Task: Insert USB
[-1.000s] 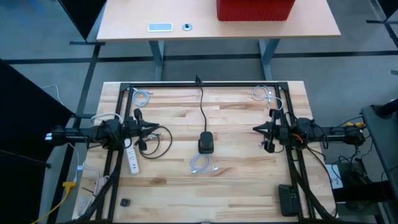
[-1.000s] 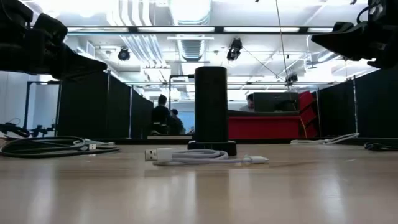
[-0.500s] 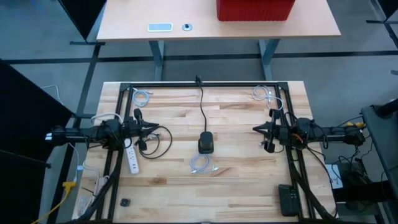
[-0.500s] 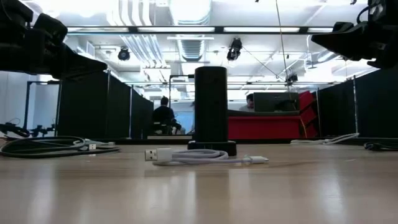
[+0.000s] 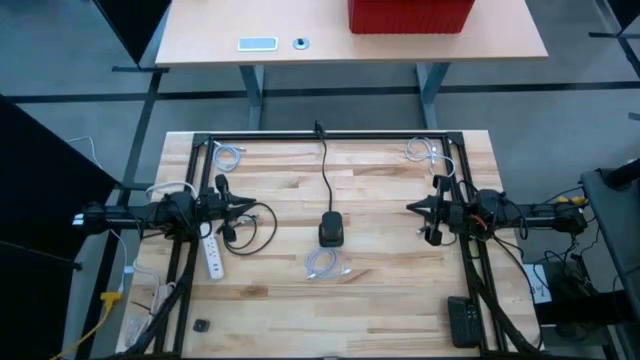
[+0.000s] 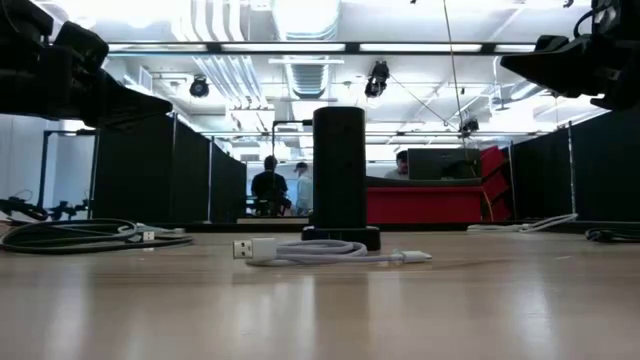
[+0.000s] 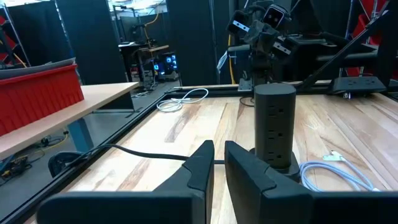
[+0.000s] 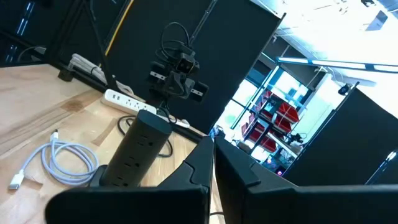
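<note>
USB cable beside power tower

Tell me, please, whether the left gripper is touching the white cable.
Apart. The high view shows the left gripper at the table's left side, with bare wood between it and the white cable.

No legible text, label, brand, number or sign is found in any view. The black power tower at the table's centre and the white power strip to its left are shown without readable markings; any printing is too small to be resolved.
</note>
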Tool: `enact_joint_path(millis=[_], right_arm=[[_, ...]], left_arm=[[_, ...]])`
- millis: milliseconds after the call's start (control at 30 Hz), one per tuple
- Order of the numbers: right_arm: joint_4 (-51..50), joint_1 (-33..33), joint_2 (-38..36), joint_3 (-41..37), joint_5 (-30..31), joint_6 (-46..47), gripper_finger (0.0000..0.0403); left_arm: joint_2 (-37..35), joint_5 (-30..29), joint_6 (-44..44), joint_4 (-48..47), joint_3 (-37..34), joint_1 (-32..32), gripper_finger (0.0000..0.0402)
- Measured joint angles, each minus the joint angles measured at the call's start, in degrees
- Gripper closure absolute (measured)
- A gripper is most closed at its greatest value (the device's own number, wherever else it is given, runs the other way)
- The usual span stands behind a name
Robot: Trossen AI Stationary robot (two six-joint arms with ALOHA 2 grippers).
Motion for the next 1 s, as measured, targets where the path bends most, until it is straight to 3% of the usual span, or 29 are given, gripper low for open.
enact_joint_path(millis=[533, 1000], right_arm=[[0.00, 0.00, 0.00, 0.00, 0.00, 0.19, 0.0403], [-0.30, 0.02, 0.02, 0.00, 0.28, 34.12, 0.0403]], left_arm=[[0.00, 0.02, -0.02, 0.00, 0.02, 0.00, 0.0374], [-0.02, 0.00, 0.00, 0.00, 0.02, 0.00, 0.0374]])
